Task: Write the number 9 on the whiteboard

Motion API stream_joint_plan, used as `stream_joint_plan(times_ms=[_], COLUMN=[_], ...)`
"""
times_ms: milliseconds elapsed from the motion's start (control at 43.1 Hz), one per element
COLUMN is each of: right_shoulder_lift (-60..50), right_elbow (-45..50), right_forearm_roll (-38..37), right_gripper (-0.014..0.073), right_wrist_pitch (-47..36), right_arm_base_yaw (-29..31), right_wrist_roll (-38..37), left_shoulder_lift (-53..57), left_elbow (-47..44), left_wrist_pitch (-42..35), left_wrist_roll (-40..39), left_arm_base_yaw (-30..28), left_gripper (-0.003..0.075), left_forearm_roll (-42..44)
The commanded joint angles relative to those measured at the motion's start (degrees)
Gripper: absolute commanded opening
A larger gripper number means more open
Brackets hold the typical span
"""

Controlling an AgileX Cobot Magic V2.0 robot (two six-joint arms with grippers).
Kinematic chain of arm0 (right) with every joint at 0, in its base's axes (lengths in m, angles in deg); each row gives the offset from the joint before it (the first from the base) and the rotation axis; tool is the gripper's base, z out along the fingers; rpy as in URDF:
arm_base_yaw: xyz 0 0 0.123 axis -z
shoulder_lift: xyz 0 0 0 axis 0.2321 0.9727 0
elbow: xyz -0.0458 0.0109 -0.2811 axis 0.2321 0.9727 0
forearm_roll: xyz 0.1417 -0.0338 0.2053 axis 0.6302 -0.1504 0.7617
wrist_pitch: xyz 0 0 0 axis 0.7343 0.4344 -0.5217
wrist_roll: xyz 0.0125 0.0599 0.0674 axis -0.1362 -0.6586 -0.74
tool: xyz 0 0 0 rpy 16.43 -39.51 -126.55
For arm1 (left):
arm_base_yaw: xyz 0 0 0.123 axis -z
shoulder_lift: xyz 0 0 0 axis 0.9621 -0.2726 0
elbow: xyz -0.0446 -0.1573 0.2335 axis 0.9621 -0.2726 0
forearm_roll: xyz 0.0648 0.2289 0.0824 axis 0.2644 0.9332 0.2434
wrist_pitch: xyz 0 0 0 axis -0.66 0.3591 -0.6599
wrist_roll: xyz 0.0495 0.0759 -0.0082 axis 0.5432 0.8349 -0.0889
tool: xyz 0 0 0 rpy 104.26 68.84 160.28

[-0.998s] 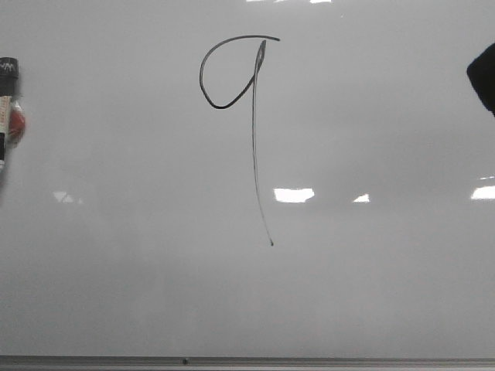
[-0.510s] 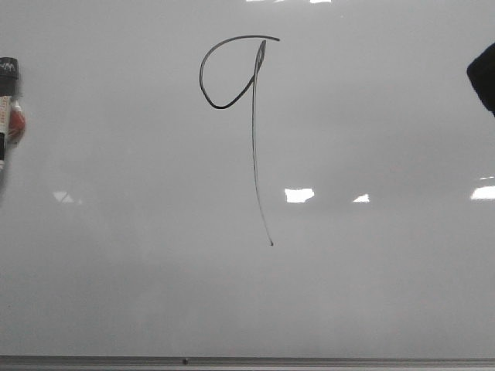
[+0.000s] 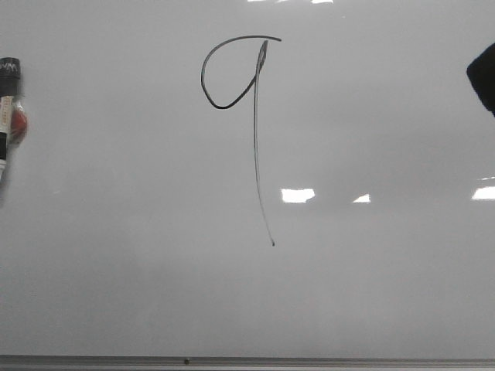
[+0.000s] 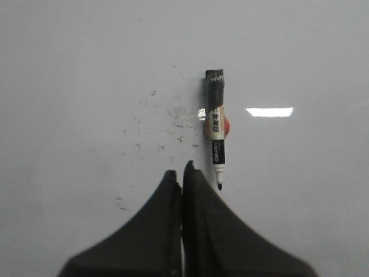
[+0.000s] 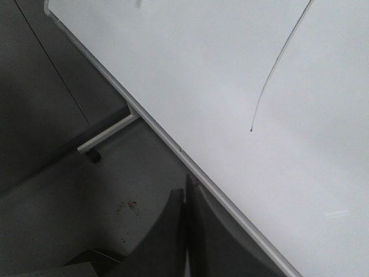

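Note:
The whiteboard (image 3: 371,294) fills the front view, and the number 9 (image 3: 255,147) is drawn on it in thin black line, with a loop up top and a long tail. A black-and-white marker (image 3: 8,108) lies on the board at the far left. In the left wrist view that marker (image 4: 215,127) is uncapped, its tip close beside my left gripper (image 4: 180,170), which is shut on nothing and does not touch it. My right gripper (image 5: 185,187) is shut and empty at the board's metal edge (image 5: 167,138), with the 9's tail end (image 5: 252,129) nearby.
Faint ink specks (image 4: 167,115) mark the board near the marker. Beyond the board's edge are the dark floor (image 5: 57,202) and a stand leg with a caster (image 5: 106,135). A dark shape (image 3: 483,73) juts in at the front view's right edge.

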Motion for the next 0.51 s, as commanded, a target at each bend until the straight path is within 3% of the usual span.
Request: stream_joint_plan(times_ms=[0, 232, 487], right_shoulder_lift=[-0.36, -0.36, -0.36], right_elbow=[-1.23, -1.23, -1.23], right_forearm_roll=[2.51, 2.51, 2.51], right_gripper=[-0.0067, -0.0067, -0.0067], right_wrist_pitch=[-1.46, -1.46, -1.16], right_arm_base_yaw=[0.36, 0.36, 0.36], right_wrist_roll=[0.21, 0.21, 0.21], left_shoulder_lift=[3.53, 13.42, 13.47], left_elbow=[-1.81, -9.51, -10.64], left_wrist_pitch=[-5.31, -5.53, -7.01], left_wrist_roll=[-1.38, -1.38, -1.38], left_arm_base_yaw=[-0.88, -1.56, -1.56], left_gripper=[-0.0019, -0.0019, -0.0019], left_forearm_roll=[0.59, 0.59, 0.59])
